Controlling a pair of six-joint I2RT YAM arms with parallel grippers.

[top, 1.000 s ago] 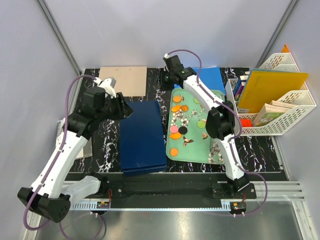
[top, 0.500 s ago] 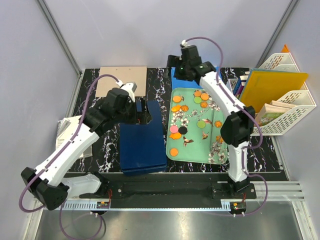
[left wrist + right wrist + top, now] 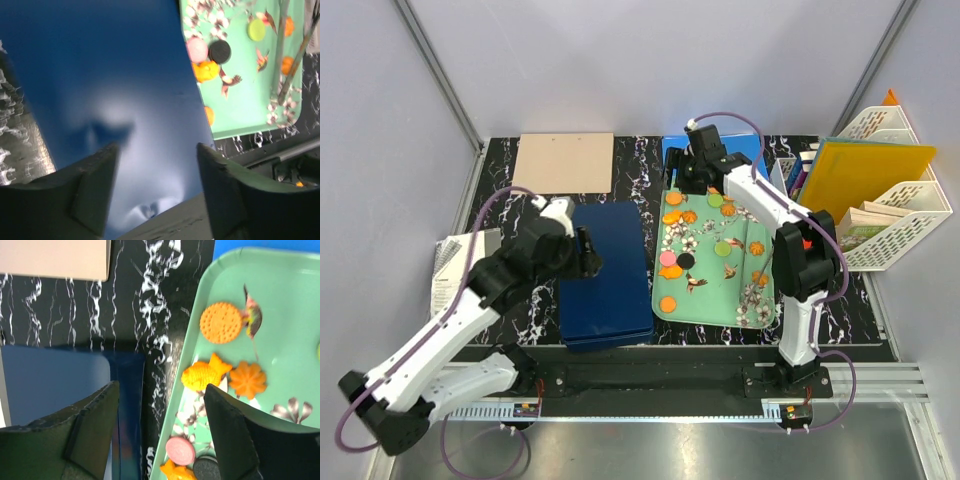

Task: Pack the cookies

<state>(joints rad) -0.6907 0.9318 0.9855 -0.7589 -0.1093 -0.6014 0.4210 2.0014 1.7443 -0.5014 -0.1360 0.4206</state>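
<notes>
The cookies lie on a mint-green tray point(image 3: 740, 300): orange ones point(image 3: 674, 198), two green ones point(image 3: 723, 248), a pink one point(image 3: 668, 258) and a black one point(image 3: 686, 261). A flat dark blue box point(image 3: 610, 290) lies left of the tray. My left gripper point(image 3: 590, 255) hangs over the box point(image 3: 100, 75), open and empty point(image 3: 157, 192), with the pink point(image 3: 197, 49) and black point(image 3: 220, 50) cookies off to its right. My right gripper point(image 3: 688, 172) hovers at the tray's far left corner, open and empty point(image 3: 160, 432), above the tray edge point(image 3: 185, 390). A fish-shaped orange cookie point(image 3: 202, 376) and a round one point(image 3: 220, 322) lie just ahead.
A tan board point(image 3: 565, 162) lies at the back left. A white file rack point(image 3: 890, 250) with a yellow folder point(image 3: 860, 180) stands at the right. Papers point(image 3: 450, 265) lie at the left edge. A blue item point(image 3: 745, 152) sits behind the tray.
The left gripper has come from the box's far left corner to over the box. The right gripper swung right to the tray's far left corner. Both jaws stand wider.
</notes>
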